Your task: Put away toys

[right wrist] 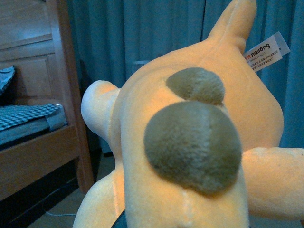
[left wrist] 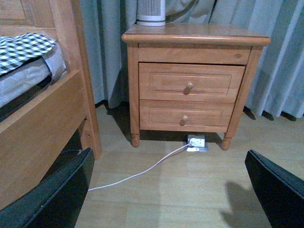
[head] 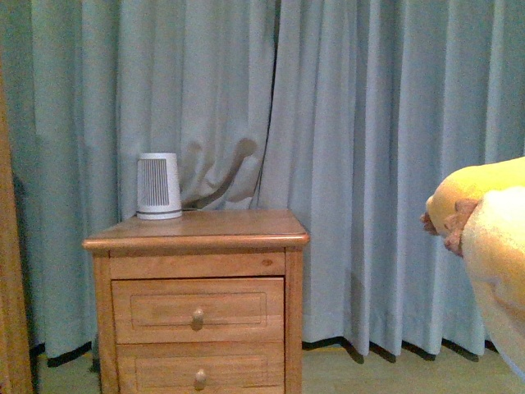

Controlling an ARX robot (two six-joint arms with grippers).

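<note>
An orange-yellow plush toy with two brown rounded patches fills the right wrist view. A white label hangs near its pointed end. My right gripper is shut on it, and the fingers are hidden under the plush. In the front view the same toy hangs in the air at the right edge, one paw with brown claw marks turned toward the curtain. My left gripper is open low over the wooden floor, empty, its black fingers wide apart and pointing at the nightstand.
A wooden two-drawer nightstand stands against the blue-grey curtain, with a white ribbed device on top. A wooden bed frame with a checked mattress is beside it. A power strip and white cable lie on the floor.
</note>
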